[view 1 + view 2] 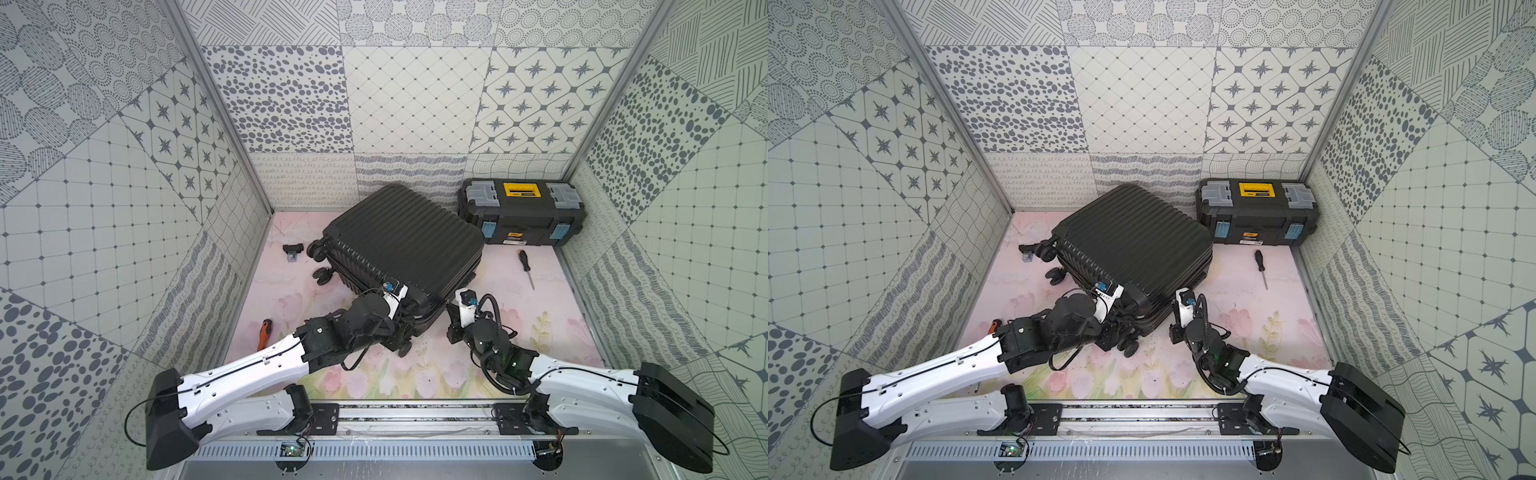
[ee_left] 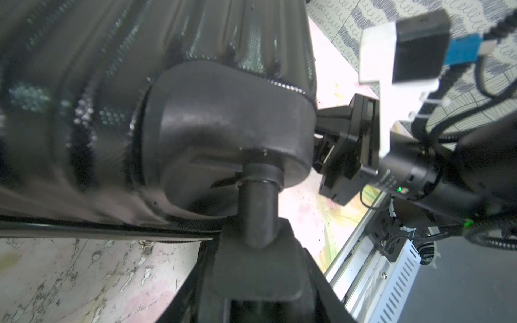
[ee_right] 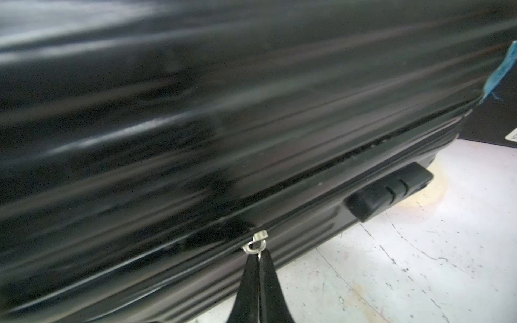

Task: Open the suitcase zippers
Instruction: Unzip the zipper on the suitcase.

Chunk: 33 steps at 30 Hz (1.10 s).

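Probably lab cell: patterned walls (image 1: 407, 95).

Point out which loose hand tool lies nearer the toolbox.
The black-handled screwdriver, on the floor just in front of the toolbox. The orange-handled tool lies far across the floor, beside the left arm.

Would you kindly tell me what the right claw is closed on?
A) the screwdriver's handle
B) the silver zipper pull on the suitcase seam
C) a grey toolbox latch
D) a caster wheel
B: in the right wrist view the right claw has its tips pinched together on the silver zipper pull at the seam of the suitcase.
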Available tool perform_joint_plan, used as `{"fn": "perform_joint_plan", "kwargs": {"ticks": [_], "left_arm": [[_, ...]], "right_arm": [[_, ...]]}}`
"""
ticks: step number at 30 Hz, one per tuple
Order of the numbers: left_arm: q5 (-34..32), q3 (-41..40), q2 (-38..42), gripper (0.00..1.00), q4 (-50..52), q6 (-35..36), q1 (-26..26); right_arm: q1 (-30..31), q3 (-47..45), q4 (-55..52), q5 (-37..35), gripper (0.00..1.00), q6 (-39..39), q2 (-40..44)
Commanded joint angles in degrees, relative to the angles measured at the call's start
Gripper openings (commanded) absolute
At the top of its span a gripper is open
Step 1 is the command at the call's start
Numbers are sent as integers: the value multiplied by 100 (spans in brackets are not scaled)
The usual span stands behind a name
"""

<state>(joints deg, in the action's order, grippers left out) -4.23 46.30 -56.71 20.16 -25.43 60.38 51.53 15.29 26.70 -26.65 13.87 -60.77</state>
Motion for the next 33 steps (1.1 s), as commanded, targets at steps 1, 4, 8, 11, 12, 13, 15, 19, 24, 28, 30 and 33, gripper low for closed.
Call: {"fn": "perform_joint_plan", "kwargs": {"ticks": [1,4,8,11,12,13,15,19,24,28,30,33], "left_arm": [[490,14,377,0,-472,192,39],[850,-9,523,0,-277,358,36],[1152,-271,850,0,-281,374,45],[1228,-423,1079,0,-141,331,79],[1243,-465,1135,0,-83,320,89],[1272,-509,1205,0,-13,312,88],[1259,-551,1309,0,197,280,97],[845,-533,1625,12,771,161,97],[-278,-92,1827,59,1613,8,81],[-1426,528,1651,72,2627,-267,-115],[-1821,717,1654,70,3020,-375,-500],[-1749,708,1762,60,3086,-435,-1495]], "right_arm": [[-424,31,98,123,0,-112,86],[-894,138,167,329,0,-45,-88],[-1786,422,461,722,0,283,-634],[-2339,648,801,899,0,566,-1184],[-2503,700,967,971,0,646,-1323],[-2659,756,1083,995,0,751,-1505],[-2931,891,1187,1027,0,914,-1737],[-3154,803,1447,1156,0,1130,-1800],[-3041,569,1440,1452,0,930,-1596],[-2925,259,1367,1433,0,907,-1131],[-2845,118,1244,1391,0,897,-826],[-2598,-74,976,1278,0,762,-345]]}}
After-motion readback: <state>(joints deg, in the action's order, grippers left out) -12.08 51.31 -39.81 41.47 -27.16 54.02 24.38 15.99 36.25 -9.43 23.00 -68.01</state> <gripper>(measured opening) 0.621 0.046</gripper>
